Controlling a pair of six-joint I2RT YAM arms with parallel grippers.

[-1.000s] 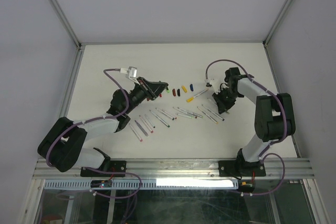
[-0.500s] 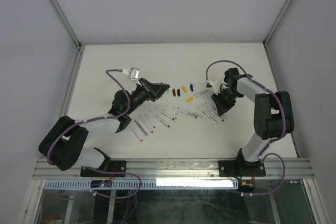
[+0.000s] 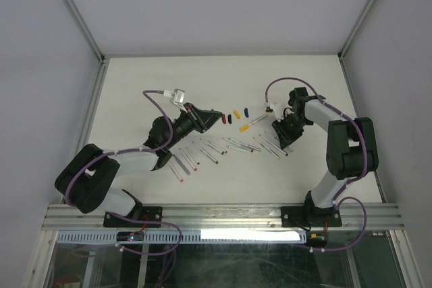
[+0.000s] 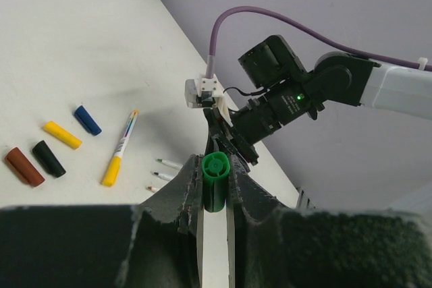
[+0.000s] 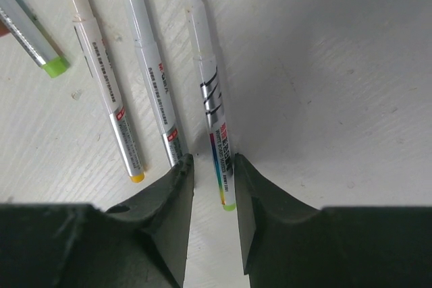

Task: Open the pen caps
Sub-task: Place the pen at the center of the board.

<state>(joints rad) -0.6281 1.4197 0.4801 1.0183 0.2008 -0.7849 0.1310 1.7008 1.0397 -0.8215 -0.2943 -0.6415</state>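
The white table (image 3: pixel 202 79) carries everything, and near its middle lies the yellow-capped pen (image 3: pixel 253 123), slanted, which serves as the marker for the rest.

The left arm (image 3: pixel 121 160) reaches in from the near left, ending well to the left of the yellow-capped pen. The right arm (image 3: pixel 347 146) bends in from the other side, and its wrist comes down just to the right of that pen.

The left gripper (image 4: pixel 216 170) hangs above the table to the left of the yellow-capped pen, its jaws clenched on a green cap (image 4: pixel 214 183) held upright between the fingers with its open end facing the wrist camera. The right gripper (image 5: pixel 212 166) sits low at the table just right of the yellow-capped pen. Its jaws stand released, with a gap between the fingers and an uncapped green-tipped pen (image 5: pixel 209 92) lying flat on the table in that gap.

A loose row of uncapped pens (image 3: pixel 239 145) lies on the near side of the yellow-capped pen and trails off to the left. Two of them (image 5: pixel 148 79) lie beside the green-tipped one.

Four loose caps lie on the table left of the yellow-capped pen, apart from one another. The blue cap (image 4: pixel 88 119) is nearest, then the yellow cap (image 4: pixel 62 134), the black cap (image 4: pixel 48 158) and the red-brown cap (image 4: pixel 20 165).
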